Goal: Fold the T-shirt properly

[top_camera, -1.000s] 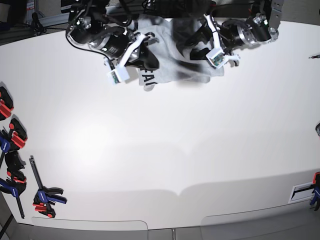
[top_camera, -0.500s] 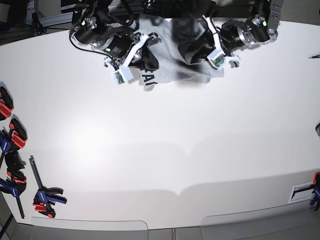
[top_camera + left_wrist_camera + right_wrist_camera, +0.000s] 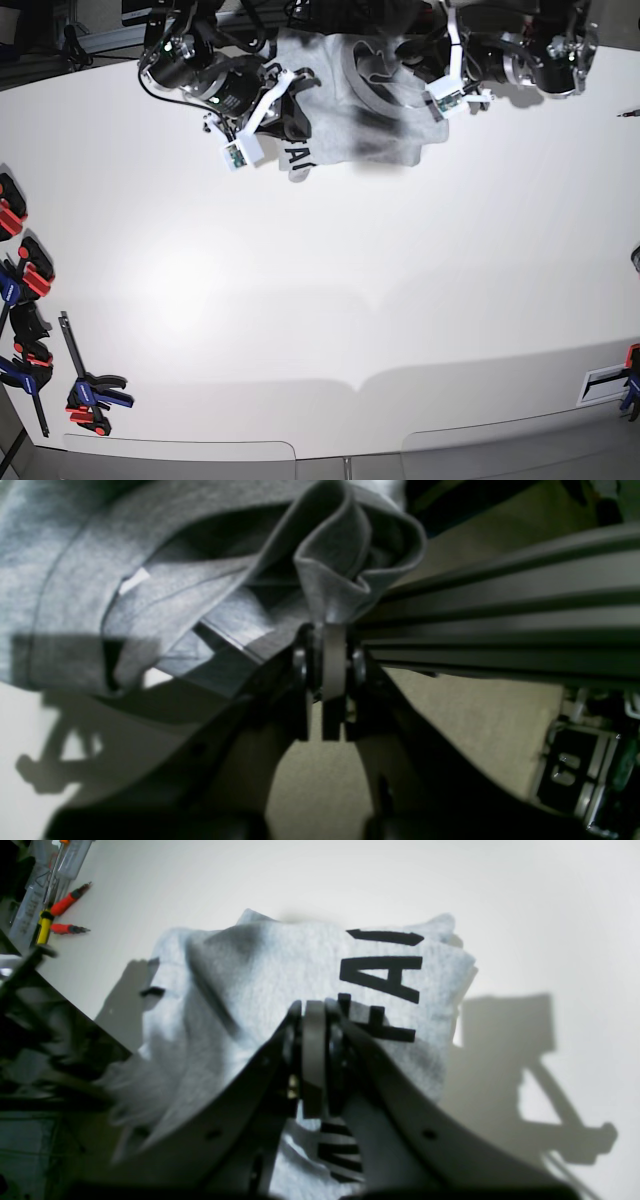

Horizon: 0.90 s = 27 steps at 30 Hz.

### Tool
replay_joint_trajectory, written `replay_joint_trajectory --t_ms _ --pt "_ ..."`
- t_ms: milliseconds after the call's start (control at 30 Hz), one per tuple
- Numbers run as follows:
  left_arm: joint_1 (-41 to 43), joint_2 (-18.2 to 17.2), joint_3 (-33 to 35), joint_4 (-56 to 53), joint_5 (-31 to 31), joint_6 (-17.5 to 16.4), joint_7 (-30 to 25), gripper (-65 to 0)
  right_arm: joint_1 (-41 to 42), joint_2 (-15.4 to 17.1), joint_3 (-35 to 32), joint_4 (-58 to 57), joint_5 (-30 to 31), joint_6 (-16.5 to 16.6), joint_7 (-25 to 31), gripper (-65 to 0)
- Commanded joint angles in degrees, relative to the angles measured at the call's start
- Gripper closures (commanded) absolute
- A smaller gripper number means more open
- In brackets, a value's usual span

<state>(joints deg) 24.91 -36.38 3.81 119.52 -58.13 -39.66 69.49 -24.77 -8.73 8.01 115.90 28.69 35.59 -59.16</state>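
One overhead view, two close wrist views.
The base camera looks down on the whole white bench from well above; each wrist camera sits just behind its gripper, both sharing the crumpled light grey cotton T-shirt at the bench's far edge.

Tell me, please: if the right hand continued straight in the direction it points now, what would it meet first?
The T-shirt. The right hand is shut, its tips against or just above the grey cloth beside the black lettering; depth is unclear.
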Motion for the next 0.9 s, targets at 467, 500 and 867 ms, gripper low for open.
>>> replay_joint_trajectory --t_ms 467,500,867 --pt "-0.15 -3.96 -0.48 2.08 10.23 -0.34 2.93 0.0 0.15 -0.27 -0.07 1.09 1.25 -0.09 1.33 0.0" --pt "-0.15 -3.98 -0.48 2.08 10.95 -0.34 2.32 0.0 0.13 -0.27 -0.07 1.09 1.25 -0.07 1.33 0.0" --pt "-0.48 -3.72 -3.32 2.08 31.89 14.12 -9.88 -27.1 0.15 -0.27 -0.07 1.09 1.49 -0.09 1.36 0.0"
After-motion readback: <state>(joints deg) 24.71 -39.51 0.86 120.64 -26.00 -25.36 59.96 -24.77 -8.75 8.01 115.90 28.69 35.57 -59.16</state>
